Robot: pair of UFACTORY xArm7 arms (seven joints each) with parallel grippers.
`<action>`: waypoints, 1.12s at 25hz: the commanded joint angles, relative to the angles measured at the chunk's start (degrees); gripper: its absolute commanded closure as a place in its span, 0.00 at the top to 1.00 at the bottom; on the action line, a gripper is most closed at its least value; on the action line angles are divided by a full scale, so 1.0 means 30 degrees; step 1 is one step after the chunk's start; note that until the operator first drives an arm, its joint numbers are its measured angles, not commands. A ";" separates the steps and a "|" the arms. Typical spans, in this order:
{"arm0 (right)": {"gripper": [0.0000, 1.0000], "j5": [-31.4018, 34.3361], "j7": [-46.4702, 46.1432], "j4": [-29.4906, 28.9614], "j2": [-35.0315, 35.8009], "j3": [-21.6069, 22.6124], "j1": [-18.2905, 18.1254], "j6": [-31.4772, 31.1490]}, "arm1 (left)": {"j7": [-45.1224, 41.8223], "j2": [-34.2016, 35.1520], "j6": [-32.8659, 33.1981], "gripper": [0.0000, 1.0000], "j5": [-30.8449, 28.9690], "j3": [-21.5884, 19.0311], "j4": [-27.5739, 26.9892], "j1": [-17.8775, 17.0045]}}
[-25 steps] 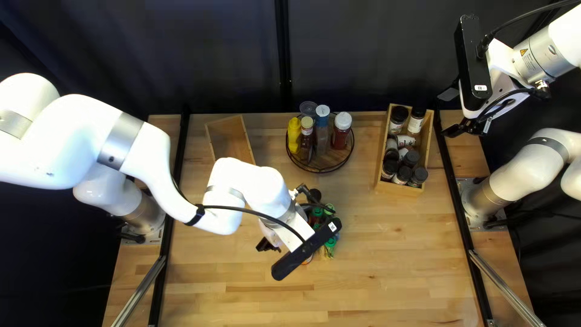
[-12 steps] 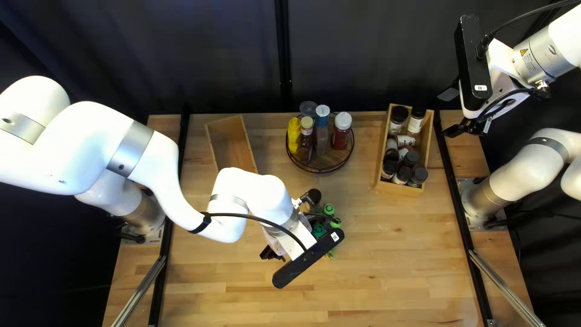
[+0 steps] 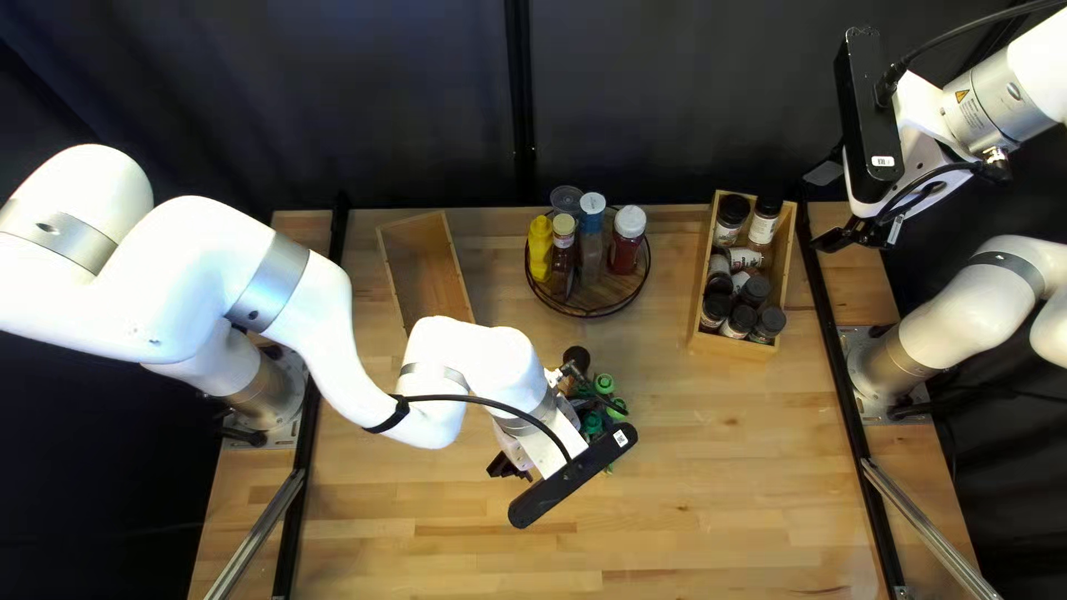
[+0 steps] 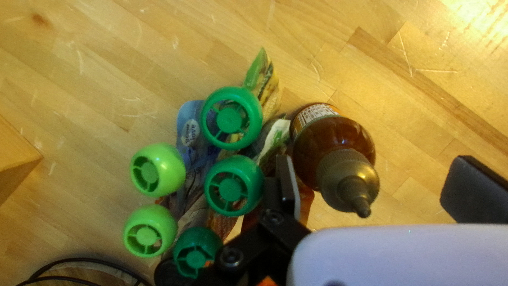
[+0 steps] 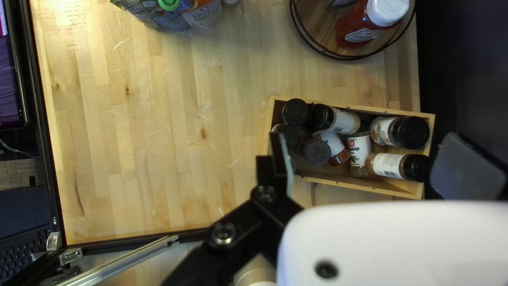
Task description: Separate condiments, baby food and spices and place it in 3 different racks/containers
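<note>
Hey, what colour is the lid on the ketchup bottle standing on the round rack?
The lid is white; it shows best in the right wrist view.

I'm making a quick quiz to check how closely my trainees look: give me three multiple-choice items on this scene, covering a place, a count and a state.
1. Where is the ketchup bottle?
A) In the spice box
B) On the round rack
C) On the bare tabletop

2. How many light-green caps show in the left wrist view?
A) Two
B) Four
C) Five

3. The left hand is:
A) Shut on a cap
B) Shut on nothing
C) Open

1: B, it stands inside the wire rim.
2: A, the other three green ones are darker.
3: C, its fingers stand wide apart, and the amber bottle does not reach one of them.
</note>
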State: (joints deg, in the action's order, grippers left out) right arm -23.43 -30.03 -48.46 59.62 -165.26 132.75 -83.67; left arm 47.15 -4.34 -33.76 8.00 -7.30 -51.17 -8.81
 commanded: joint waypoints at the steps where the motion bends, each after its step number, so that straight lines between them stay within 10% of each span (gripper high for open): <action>1: 1.00 0.0000 0.0000 0.0000 0.0000 0.0000 0.0000 0.0000 | -0.0062 -0.0001 -0.0009 0.00 -0.0066 0.0042 0.0041 0.0027; 7: 1.00 0.0000 0.0000 0.0000 0.0000 0.0000 0.0000 0.0000 | -0.0830 0.1035 -0.1504 0.00 -0.0654 0.0035 -0.0273 -0.0006; 17: 1.00 0.0000 0.0000 0.0000 0.0000 0.0000 0.0000 0.0000 | -0.2817 0.5685 -1.0672 0.00 -0.2370 0.0498 -0.4349 0.0963; 23: 1.00 0.0000 0.0000 0.0000 0.0000 0.0000 0.0000 0.0000 | -0.1058 0.4514 -1.4011 0.00 -0.2625 0.1705 -0.8915 0.1766; 28: 1.00 0.0000 0.0000 0.0000 0.0000 0.0000 0.0000 0.0000 | 0.0691 0.2407 -1.2750 0.00 -0.2549 0.2898 -1.0316 0.2777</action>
State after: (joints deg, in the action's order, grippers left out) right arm -23.43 -30.03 -48.46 59.62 -165.26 132.75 -83.67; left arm 46.96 5.94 -74.20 0.30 -0.27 -80.36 -1.98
